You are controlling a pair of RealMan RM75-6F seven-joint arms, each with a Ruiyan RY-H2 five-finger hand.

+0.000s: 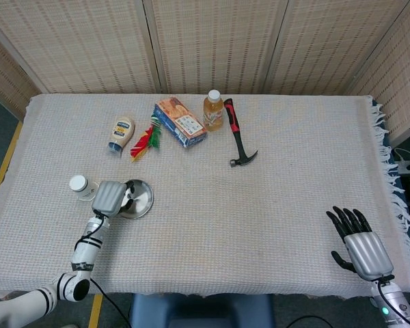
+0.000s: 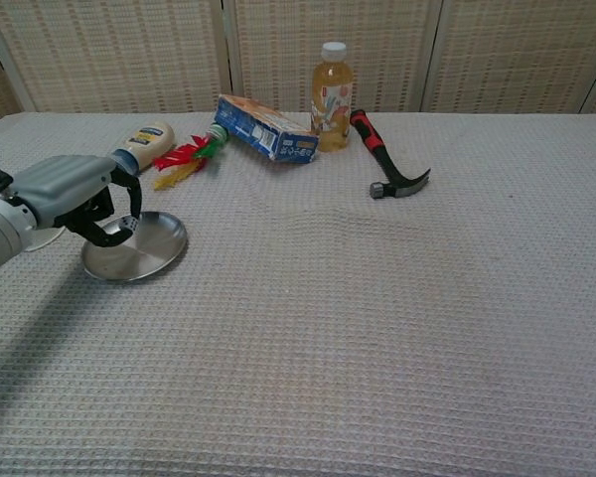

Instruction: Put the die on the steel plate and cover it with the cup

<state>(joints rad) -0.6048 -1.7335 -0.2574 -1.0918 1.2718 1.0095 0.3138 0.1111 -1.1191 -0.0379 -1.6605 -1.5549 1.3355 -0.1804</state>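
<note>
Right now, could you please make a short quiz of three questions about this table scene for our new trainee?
1. True or false: the left hand is over the steel plate.
2. Which lies beside the bottle: A) hammer B) cup C) steel plate?
3. Fill in: the right hand holds ____.

Key: 1 true; 2 A; 3 nothing.
</note>
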